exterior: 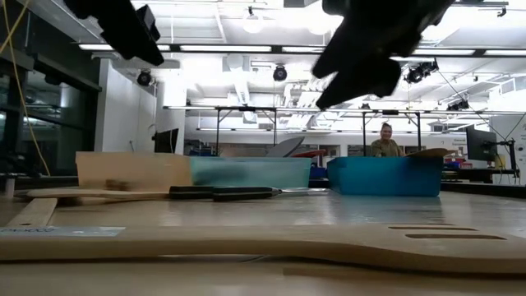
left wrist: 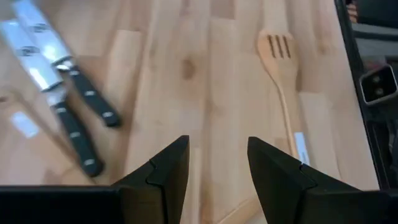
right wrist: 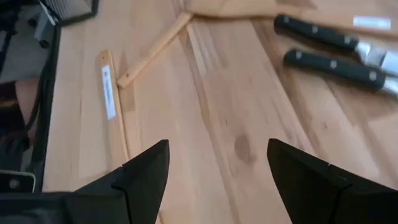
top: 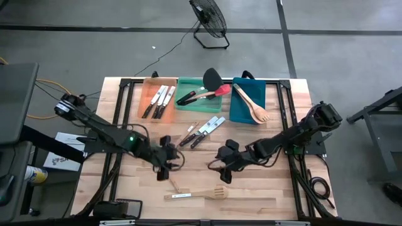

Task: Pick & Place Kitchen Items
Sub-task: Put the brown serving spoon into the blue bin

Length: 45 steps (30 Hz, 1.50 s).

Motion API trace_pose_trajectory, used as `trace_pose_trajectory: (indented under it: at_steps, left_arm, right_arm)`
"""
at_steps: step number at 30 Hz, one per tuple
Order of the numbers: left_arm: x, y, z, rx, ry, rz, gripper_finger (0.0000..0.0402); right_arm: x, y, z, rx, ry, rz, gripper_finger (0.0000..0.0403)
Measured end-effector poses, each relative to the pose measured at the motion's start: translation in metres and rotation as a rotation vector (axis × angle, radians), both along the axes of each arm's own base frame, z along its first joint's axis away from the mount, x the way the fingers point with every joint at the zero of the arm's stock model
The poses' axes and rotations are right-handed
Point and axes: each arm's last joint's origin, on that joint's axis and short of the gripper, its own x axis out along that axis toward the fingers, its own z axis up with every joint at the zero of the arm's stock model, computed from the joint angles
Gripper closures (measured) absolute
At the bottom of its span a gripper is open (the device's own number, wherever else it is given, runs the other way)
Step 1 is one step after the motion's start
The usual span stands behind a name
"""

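A pale wooden slotted turner (top: 195,194) lies flat near the table's near edge; it also shows in the left wrist view (left wrist: 281,68), the right wrist view (right wrist: 112,106) and the low view (exterior: 329,242). A second thin wooden utensil (top: 177,186) lies just beyond it. Black-handled knives (top: 202,130) lie flat at mid-table. My left gripper (top: 164,164) hovers open and empty left of centre, above bare wood (left wrist: 217,149). My right gripper (top: 223,169) hovers open and empty right of centre (right wrist: 217,152), with the knife handles (right wrist: 329,53) ahead of it.
An orange tray (top: 151,88) with knives, a green tray (top: 188,85) with black and red spatulas and a blue tray (top: 240,110) with wooden utensils stand along the far edge. A person (exterior: 385,141) is in the room behind.
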Motion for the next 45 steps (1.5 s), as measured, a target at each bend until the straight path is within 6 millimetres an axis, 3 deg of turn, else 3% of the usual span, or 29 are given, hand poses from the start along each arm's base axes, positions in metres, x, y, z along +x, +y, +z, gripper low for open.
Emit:
trace_pose_trajectory:
  at_steps: [10, 14, 22, 26, 32, 38, 45]
  left_arm:
    - [0.03, -0.026, -0.038, -0.024, 0.182, -0.111, 0.0242]
    - [0.031, -0.029, -0.053, 0.032, 0.329, -0.253, 0.0242]
    - [0.014, -0.022, -0.062, 0.198, 0.516, -0.531, 0.0242]
    - [0.009, -0.019, -0.063, 0.24, 0.568, -0.547, 0.0242]
    - [0.013, -0.011, -0.062, 0.327, 0.511, -0.09, 0.0242]
    - [0.025, 0.016, -0.062, 0.097, 0.522, 0.251, 0.0242]
    - [0.036, 0.051, -0.062, -0.015, 0.53, 0.436, 0.0214]
  right_arm:
    - [-0.017, 0.02, -0.005, -0.092, 0.034, -0.072, 0.0141]
    - [-0.019, 0.024, -0.005, -0.099, 0.028, -0.063, 0.0141]
    - [-0.02, 0.026, -0.005, -0.104, 0.03, -0.051, 0.0141]
    - [-0.019, 0.024, -0.005, -0.106, 0.027, -0.056, 0.0141]
    - [-0.019, 0.025, -0.005, -0.105, 0.017, -0.072, 0.0141]
    - [-0.02, 0.025, -0.005, -0.096, 0.014, -0.086, 0.0141]
    - [-0.02, 0.025, -0.005, -0.093, 0.013, -0.09, 0.0141]
